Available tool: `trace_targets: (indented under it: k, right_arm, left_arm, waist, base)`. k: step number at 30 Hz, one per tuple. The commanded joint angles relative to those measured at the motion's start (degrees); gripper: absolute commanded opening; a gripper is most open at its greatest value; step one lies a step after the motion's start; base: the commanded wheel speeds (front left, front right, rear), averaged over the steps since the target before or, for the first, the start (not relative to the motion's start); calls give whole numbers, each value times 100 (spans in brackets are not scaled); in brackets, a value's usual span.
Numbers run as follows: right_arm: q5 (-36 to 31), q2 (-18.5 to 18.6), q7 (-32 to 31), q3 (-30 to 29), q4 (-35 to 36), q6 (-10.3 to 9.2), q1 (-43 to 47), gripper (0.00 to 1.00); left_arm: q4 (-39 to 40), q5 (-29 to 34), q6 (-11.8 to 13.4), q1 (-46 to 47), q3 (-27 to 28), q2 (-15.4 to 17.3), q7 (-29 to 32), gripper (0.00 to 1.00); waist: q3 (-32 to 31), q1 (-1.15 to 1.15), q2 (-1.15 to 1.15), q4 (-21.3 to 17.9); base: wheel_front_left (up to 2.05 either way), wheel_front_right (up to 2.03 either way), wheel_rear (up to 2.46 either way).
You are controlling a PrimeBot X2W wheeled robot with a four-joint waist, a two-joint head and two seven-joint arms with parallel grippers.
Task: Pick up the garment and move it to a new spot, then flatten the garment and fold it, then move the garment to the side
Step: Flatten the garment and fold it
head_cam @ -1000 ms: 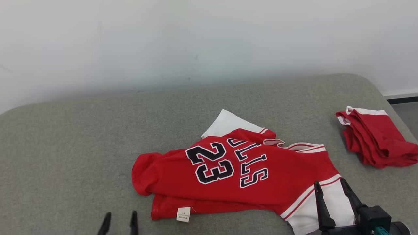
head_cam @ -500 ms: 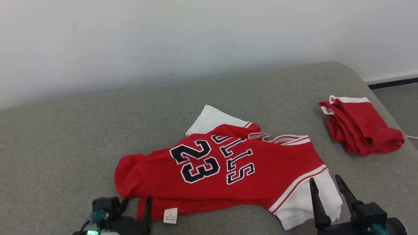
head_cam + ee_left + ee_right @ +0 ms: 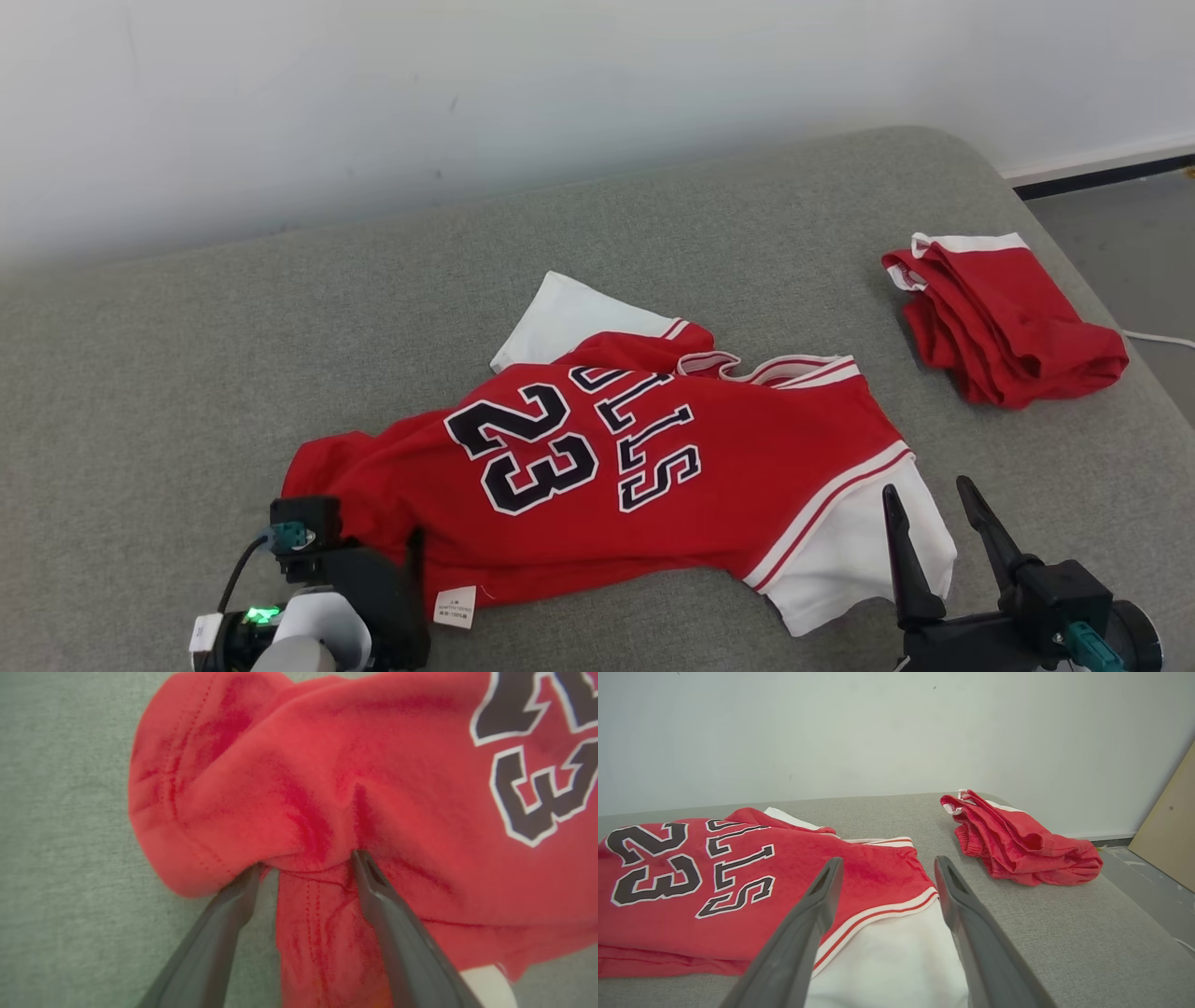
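Two spread claws bracket the red fabric jersey with black "23" lettering and white sleeves [image 3: 607, 467].
It lies midway across the grey upholstered surface [image 3: 187, 373]; the left gripper [image 3: 307, 861], jaws released, straddles the bunched red hem corner with nothing pinched yet, and the right gripper [image 3: 924, 485], likewise released, hovers over the near white sleeve: opposite ends, probably so a lift spreads the cloth.
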State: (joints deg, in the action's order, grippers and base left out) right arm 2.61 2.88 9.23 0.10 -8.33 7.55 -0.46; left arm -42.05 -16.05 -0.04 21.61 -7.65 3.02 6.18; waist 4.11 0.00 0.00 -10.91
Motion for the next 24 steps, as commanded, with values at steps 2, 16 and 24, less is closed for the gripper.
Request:
trace_targets:
  k: [2,16,24]
  right_arm:
    - [38,-1,54,-24,7,-15,-64,100]
    - [116,0,143,-57,-105,-15,-137,100]
    - [80,-1,135,-37,-133,-15,-163,100]
  left_arm:
    - [-218,-91,-65,84,-90,-17,107,100]
    - [-691,-403,-4,331,-22,208,-682,0]
    - [-844,-491,19,503,144,500,-1085,0]
  waist:
    - [86,0,0,-49]
    - [106,0,0,171]
    - [80,0,0,273]
  base:
    - [0,0,0]
    - [0,0,0]
    - [0,0,0]
